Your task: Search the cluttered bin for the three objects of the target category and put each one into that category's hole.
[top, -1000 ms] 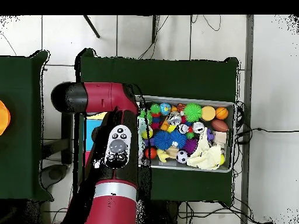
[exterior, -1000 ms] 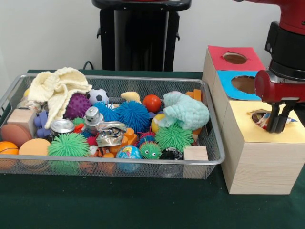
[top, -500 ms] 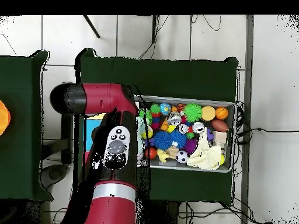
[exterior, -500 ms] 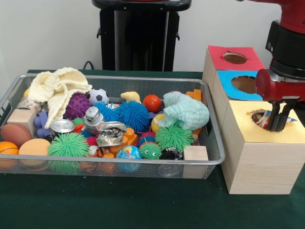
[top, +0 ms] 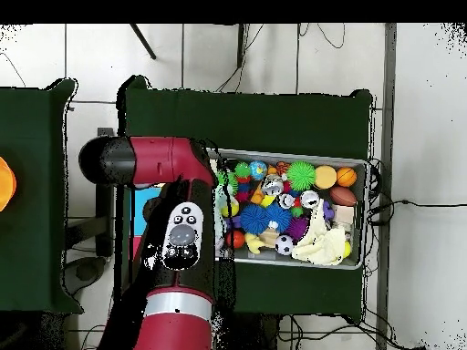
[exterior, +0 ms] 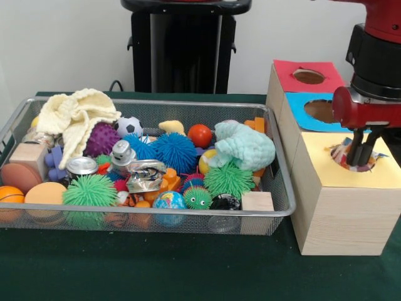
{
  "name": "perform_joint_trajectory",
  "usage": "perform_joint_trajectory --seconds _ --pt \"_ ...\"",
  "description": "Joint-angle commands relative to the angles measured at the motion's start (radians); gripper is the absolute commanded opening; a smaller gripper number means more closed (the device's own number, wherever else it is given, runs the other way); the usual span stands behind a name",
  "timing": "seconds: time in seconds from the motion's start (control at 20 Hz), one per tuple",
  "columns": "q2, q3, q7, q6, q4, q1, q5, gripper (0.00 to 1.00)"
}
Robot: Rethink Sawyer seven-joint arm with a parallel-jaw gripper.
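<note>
Toys fill the wire bin point(exterior: 276, 207) on the green table point(exterior: 150, 269). Beside it stands the wooden box with a yellow top point(exterior: 341, 207). The gripper point(exterior: 359, 153) hangs right over the yellow hole point(exterior: 352, 157). Something colorful shows by its tips, but I cannot tell if it grips anything.

Wire-mesh metal bin point(exterior: 276, 188), pale wooden box point(exterior: 341, 216), knitted cream cloth point(exterior: 75, 116), matt green tablecloth point(exterior: 156, 269).
</note>
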Motion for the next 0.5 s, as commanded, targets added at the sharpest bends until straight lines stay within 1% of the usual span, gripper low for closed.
perform_joint_trajectory --seconds 0.05,0.35,0.5 --pt "0.0 0.106 0.116 -0.061 0.184 -0.01 -0.019 0.0" --pt "-0.001 0.115 0.104 -0.076 0.197 -0.019 -0.018 0.0" --pt "0.012 0.118 0.102 -0.089 0.191 -0.021 -0.019 0.0"
